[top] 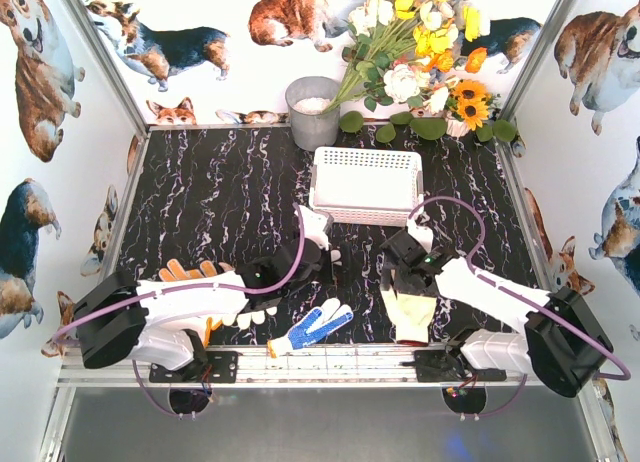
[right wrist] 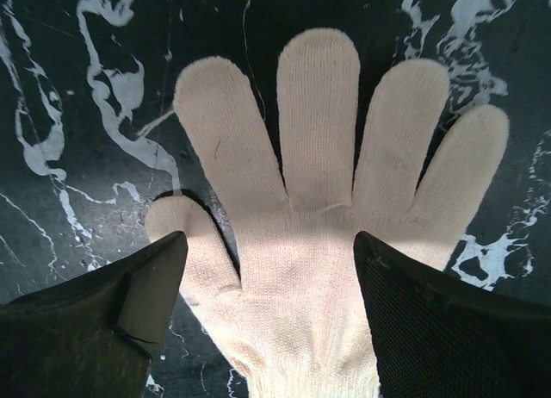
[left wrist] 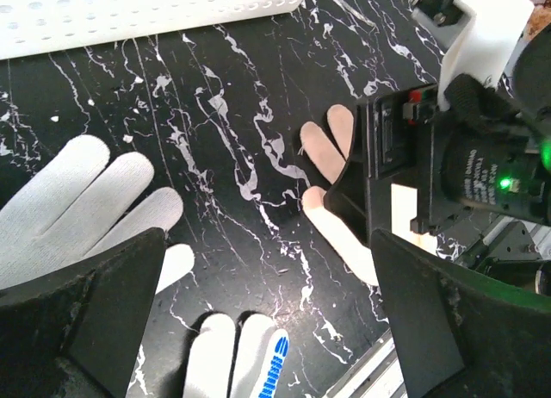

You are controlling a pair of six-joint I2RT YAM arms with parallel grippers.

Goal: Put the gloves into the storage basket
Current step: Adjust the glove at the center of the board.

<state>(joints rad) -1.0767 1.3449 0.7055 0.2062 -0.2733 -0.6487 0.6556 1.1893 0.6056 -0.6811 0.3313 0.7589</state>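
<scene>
Cream knit glove (right wrist: pixel 318 243) on veined tabletop (right wrist: pixel 69 88)

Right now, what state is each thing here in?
Basket: upright, looks empty.
Pale glove: flat, fingers spread.
Dotted glove: flat on table.
Orange glove: flat, partly covered.
White glove: flat.
Left end effector: open, empty.
Right end effector: open, empty.
Bucket: upright.

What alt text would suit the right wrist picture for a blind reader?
A pale yellow glove lies spread flat on a black marble-patterned table. The right end effector is above it, its dark fingers open on either side.
</scene>
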